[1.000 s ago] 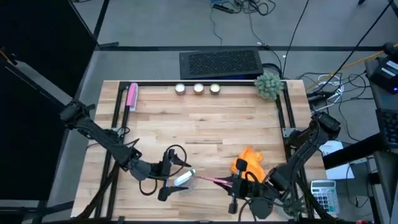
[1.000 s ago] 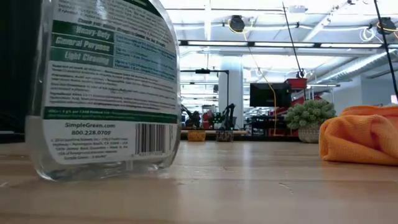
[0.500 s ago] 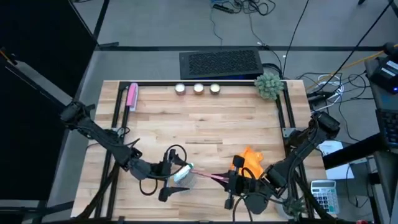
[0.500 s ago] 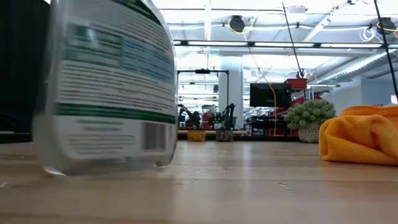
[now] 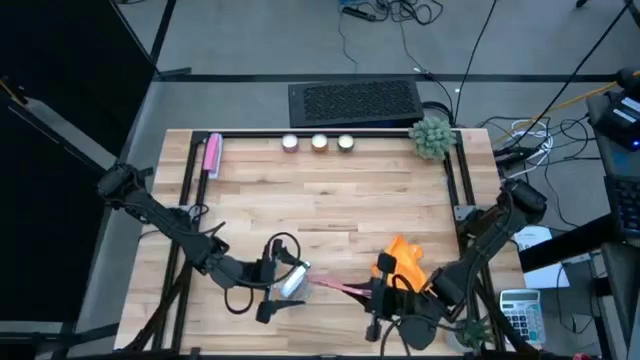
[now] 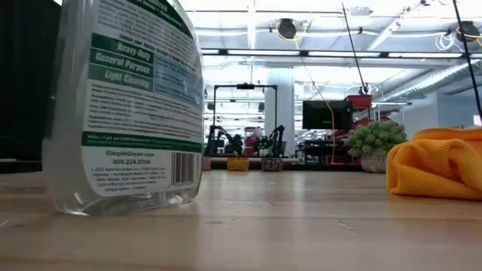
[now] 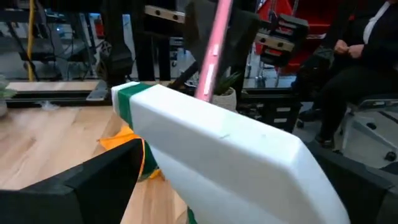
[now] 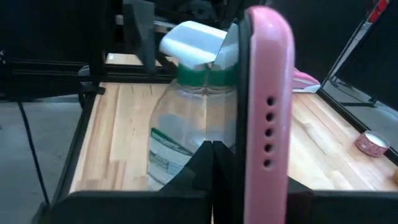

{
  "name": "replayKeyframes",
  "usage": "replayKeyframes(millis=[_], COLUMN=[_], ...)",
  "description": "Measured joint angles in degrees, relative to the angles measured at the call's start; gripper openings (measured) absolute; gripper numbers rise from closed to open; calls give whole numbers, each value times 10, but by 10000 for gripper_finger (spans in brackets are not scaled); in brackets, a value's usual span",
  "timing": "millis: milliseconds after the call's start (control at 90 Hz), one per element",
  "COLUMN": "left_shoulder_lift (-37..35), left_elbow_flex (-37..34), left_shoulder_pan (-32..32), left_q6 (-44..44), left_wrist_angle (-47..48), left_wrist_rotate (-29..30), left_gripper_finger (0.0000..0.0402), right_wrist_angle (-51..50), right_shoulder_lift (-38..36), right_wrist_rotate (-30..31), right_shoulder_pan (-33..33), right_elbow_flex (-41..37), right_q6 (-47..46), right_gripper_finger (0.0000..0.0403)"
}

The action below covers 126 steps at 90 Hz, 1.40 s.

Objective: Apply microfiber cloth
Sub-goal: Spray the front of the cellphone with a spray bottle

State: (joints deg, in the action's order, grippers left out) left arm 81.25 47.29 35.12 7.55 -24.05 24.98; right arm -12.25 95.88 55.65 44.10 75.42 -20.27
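Orange and crumpled, the thin microfiber cloth point(image 5: 404, 256) lies bunched on the pale wooden table point(image 5: 330, 200) at about four o'clock from the table's centre, touching nothing but the boards; the low view shows it as a soft heap point(image 6: 438, 162) at the right edge. Just beside it, toward six o'clock, the right gripper point(image 5: 382, 294) clamps a pink-cased phone point(image 8: 267, 118) edge-up between its jaws. At nine o'clock from that gripper, the left gripper point(image 5: 272, 283) has its jaws open around a clear plastic spray bottle with a white-and-green trigger head point(image 5: 294, 283), which stands upright on the boards with its label showing in the low view point(image 6: 128, 105). Phone and spray head sit close together, facing each other.
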Motion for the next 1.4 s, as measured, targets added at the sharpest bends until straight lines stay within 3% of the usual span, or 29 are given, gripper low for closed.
replayKeyframes(millis=[556, 878, 1056, 1267, 1400], left_shoulder_lift=[0, 0, 0, 0, 0], left_elbow_flex=[0, 0, 0, 0, 0], left_shoulder_pan=[-11, -5, -6, -9, -9], left_q6=[5, 7, 7, 10, 10], left_wrist_angle=[4, 4, 6, 6, 6], left_wrist_rotate=[-7, -34, -59, -56, -54], left_gripper_finger=[386, 386, 386, 386, 386], right_wrist_angle=[14, -7, -34, -60, 2], right_shoulder_lift=[13, -17, -19, 15, 46], right_wrist_rotate=[4, 18, 64, 39, 50], right_shoulder_pan=[-34, 26, 27, 24, 15], right_elbow_flex=[-1, -1, -1, -1, -1], right_q6=[-1, -1, -36, -98, -93], right_gripper_finger=[9, 9, 9, 9, 9])
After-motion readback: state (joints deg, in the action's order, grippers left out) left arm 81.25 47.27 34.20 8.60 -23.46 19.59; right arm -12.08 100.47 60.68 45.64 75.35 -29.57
